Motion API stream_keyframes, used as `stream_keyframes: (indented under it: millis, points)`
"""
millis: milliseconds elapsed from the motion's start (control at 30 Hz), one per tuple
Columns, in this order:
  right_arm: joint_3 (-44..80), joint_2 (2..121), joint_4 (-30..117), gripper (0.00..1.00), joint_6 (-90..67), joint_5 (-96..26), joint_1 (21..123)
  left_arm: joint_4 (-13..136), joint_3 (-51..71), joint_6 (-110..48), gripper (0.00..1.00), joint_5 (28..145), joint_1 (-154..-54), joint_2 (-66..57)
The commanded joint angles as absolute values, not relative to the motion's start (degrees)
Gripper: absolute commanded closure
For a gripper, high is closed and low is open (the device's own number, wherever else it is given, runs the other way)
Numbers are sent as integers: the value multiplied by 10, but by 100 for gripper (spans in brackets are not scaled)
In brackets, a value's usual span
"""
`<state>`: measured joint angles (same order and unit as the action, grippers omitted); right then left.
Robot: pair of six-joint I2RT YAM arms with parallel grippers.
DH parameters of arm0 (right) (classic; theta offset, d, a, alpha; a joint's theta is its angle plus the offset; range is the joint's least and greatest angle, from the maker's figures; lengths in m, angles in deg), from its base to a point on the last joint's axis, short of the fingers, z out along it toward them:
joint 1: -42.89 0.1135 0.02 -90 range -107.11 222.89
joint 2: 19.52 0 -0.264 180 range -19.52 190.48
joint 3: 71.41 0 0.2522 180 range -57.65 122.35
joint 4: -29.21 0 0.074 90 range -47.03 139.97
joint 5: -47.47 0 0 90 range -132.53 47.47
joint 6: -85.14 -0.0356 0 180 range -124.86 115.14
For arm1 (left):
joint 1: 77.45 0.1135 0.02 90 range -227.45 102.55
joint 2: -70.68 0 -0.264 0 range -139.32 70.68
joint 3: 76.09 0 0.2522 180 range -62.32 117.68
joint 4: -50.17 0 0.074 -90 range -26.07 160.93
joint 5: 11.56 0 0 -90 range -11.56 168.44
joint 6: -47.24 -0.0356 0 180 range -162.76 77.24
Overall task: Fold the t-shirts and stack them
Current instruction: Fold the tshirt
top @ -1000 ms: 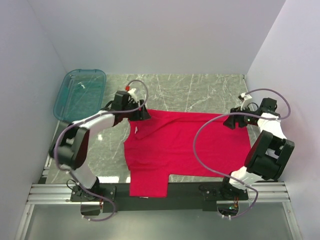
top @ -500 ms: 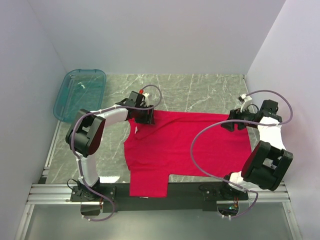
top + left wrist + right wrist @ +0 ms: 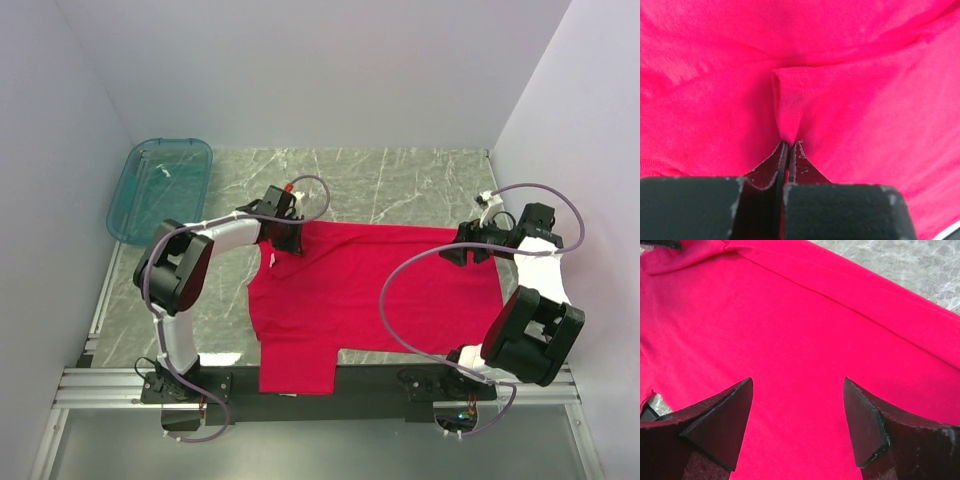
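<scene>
We see the grey marbled table (image 3: 400, 180) under both arms. Spread flat on it, between the two grippers, lies the crimson t-shirt (image 3: 370, 290). Its body runs from the left gripper across to the right one, and one sleeve hangs over the table's near edge, back toward the left arm's base. The translucent teal tub (image 3: 160, 190) sits well apart from the cloth, out beyond the left gripper's outer side, at the table's far corner.

The left gripper (image 3: 789, 145) is down on the shirt's far corner. Its jaws are pressed together, with a small raised ridge of red fabric pinched between the tips. The right gripper (image 3: 797, 383) is over the opposite far corner, jaws spread wide with nothing between them and red cloth filling the gap below. Its tips are held above the fabric.

A small white neck label (image 3: 272, 262) shows just beside the left gripper, on its near side.
</scene>
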<state>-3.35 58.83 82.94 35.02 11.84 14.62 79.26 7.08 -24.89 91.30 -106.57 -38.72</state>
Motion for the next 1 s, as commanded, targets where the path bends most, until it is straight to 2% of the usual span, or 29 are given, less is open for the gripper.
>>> stream_keyframes:
  millis: [0,167,200,267,300,333,400,667,800,967]
  points:
    - [-32,564,836,21,348,137,143,788,58,-252,99,921,-1077,-326]
    - [-30,564,837,21,345,140,142,791,36,-259,97,1006,-1094,-283]
    - [-30,563,837,21,345,141,141,795,26,-262,94,1055,-1099,-282]
    - [-28,563,837,21,343,141,139,820,23,-289,82,1107,-1122,-297]
    - [-27,563,837,21,343,144,139,854,20,-300,68,1127,-1132,-307]
    - [-25,563,838,21,343,144,138,869,24,-304,26,1102,-1142,-320]
    - [-25,563,838,21,342,147,138,855,10,-298,11,1065,-1159,-331]
    - [-21,562,843,21,349,129,137,755,-43,-235,10,889,-1158,-114]
    - [-14,583,816,21,340,65,149,757,-69,-223,2,819,-1143,-20]
    - [35,634,825,22,330,17,156,782,-107,-216,1,755,-1102,101]
